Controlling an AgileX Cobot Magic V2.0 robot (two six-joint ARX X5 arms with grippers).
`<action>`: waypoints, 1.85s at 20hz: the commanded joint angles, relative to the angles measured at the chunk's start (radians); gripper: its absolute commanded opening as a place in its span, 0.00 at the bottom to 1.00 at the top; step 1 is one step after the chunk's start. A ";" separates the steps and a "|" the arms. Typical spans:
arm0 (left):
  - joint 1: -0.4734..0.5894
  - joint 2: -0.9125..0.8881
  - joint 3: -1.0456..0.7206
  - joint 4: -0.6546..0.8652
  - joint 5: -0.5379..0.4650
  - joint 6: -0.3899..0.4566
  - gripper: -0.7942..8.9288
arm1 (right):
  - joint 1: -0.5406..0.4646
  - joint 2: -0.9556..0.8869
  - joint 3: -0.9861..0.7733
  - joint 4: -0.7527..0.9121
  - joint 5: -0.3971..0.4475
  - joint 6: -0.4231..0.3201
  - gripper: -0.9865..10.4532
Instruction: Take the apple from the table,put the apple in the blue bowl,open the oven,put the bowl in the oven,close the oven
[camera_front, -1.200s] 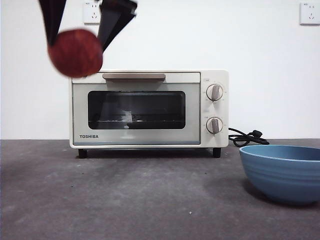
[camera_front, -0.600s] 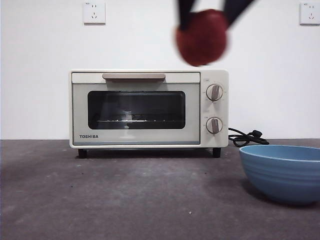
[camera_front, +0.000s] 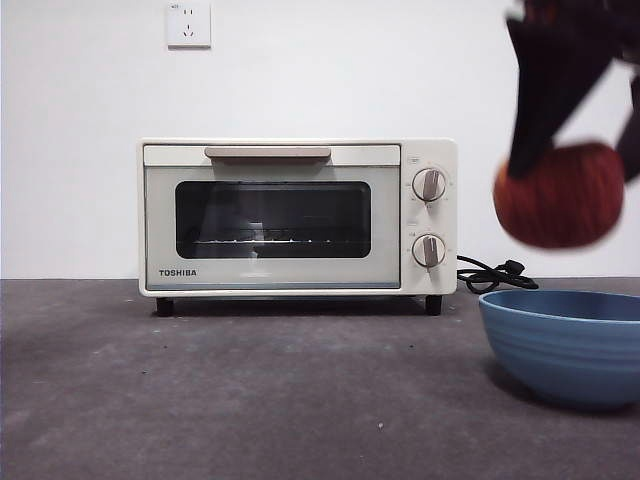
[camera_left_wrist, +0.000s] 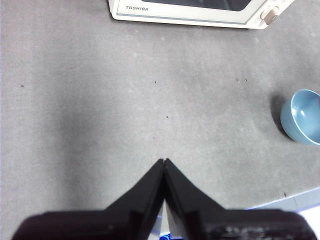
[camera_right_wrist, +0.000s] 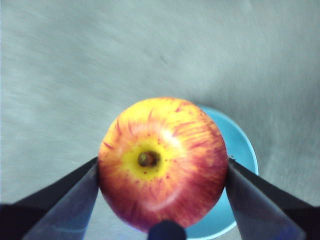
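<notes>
Right gripper (camera_front: 585, 150) upper right of frame, fingers pinching apple (camera_front: 559, 195) above bowl (camera_front: 565, 345); oven (camera_front: 298, 218) shut behind; left gripper (camera_left_wrist: 164, 162) fingers pressed together.

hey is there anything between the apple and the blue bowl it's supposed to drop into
Nothing visible. The right claw holds the apple in the air directly above the blue bowl, with only open space between them in the front view. The bowl's visible interior looks empty.

Staged lab tabletop, bare white wall (camera_front: 330, 70), wall socket (camera_front: 189, 24), lone toaster oven (camera_front: 298, 218)
</notes>
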 joint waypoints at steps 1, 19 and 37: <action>-0.001 0.013 0.002 0.018 0.008 -0.004 0.08 | -0.005 0.004 -0.076 0.072 0.002 0.034 0.08; -0.002 0.077 0.002 0.067 0.015 0.001 0.08 | -0.029 0.170 -0.196 0.243 0.003 0.039 0.19; -0.070 0.293 0.002 0.417 0.257 0.008 0.08 | -0.026 -0.129 0.072 -0.049 -0.008 0.038 0.34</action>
